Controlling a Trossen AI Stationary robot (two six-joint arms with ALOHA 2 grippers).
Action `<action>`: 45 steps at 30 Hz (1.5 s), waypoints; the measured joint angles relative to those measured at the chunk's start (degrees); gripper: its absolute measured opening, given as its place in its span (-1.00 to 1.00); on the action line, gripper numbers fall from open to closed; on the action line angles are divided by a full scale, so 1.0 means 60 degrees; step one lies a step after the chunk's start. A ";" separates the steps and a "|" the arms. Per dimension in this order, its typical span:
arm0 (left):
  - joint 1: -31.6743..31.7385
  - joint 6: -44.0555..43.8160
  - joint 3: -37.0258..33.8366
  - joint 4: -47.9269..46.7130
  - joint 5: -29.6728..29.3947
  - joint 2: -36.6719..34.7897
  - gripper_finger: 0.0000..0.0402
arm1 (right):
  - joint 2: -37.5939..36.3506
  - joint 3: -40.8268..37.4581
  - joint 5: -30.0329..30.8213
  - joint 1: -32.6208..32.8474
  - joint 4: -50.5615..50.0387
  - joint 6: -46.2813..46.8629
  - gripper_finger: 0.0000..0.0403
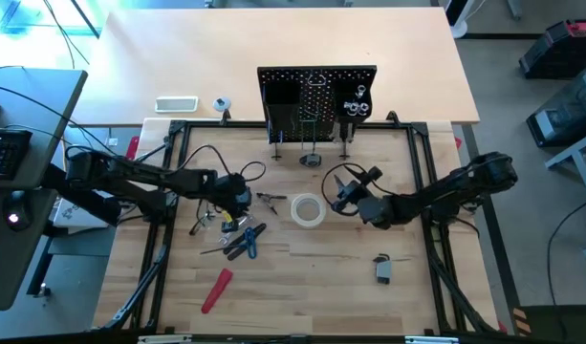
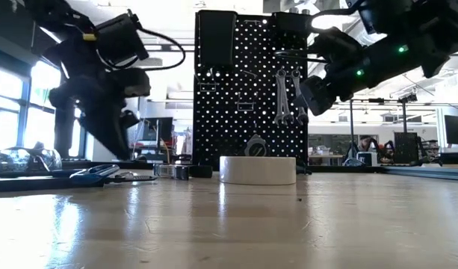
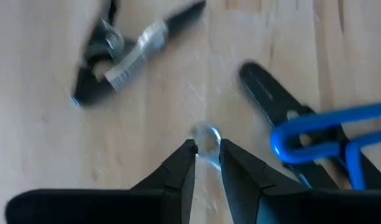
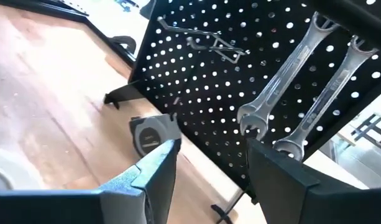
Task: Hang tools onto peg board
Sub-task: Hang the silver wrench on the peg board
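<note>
- We see the left gripper [image 3: 207, 151] low over the table at 9 o'clock, fingers nearly together above a small shiny ring [image 3: 206, 138].
- Black-handled pliers [image 1: 247, 241] lie flat, long axis diagonal.
- Right gripper [image 4: 209, 158], fingers apart, faces the peg board [image 1: 316, 96]; two wrenches [image 4: 289, 71] hang there vertically.

peg board [image 1: 316, 96]: showing black, dotted with rows of small holes
wrenches [image 4: 302, 81]: gleaming silver against the black panel
tape roll [image 1: 307, 209]: showing white
pliers [image 1: 247, 241]: showing black handles, dark jaws
red-handled tool [image 1: 216, 290]: showing red
tape measure [image 4: 151, 134]: showing grey and black
table [image 1: 312, 277]: showing pale wood grain in planks
arms [image 1: 140, 177]: showing black
</note>
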 joint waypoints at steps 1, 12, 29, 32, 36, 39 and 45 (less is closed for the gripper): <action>-0.0048 -0.0108 0.0000 -0.0125 0.0081 0.0023 -0.66 | -0.0001 0.0000 0.0000 0.0048 -0.0070 0.0095 -0.06; -0.0680 -0.0801 0.0038 0.0553 0.0157 0.1411 -0.66 | -0.0001 0.0000 -0.0006 0.0359 -0.0284 0.0394 -0.07; -0.0323 0.0741 0.1329 0.3501 0.0475 0.3996 -0.76 | -0.0005 0.0000 0.0168 0.1129 -0.0296 0.0881 -0.07; -0.0323 0.0921 0.1854 0.3677 0.0989 0.4778 -0.76 | -0.0005 0.0000 -0.0177 0.1214 -0.0272 0.1176 -0.07; -0.0449 0.0951 0.2487 0.3829 0.1556 0.5487 -0.76 | -0.0005 0.0000 -0.1878 0.1194 -0.0244 0.1753 -0.07; -0.0625 0.1020 0.2773 0.4025 0.1651 0.5616 -0.76 | -0.0005 0.0029 -0.2693 0.1147 -0.0138 0.2415 -0.07; -0.0946 0.1383 0.3358 0.3883 0.1605 0.5662 -0.76 | -0.0005 0.0029 -0.3641 0.1756 -0.0409 0.3489 -0.07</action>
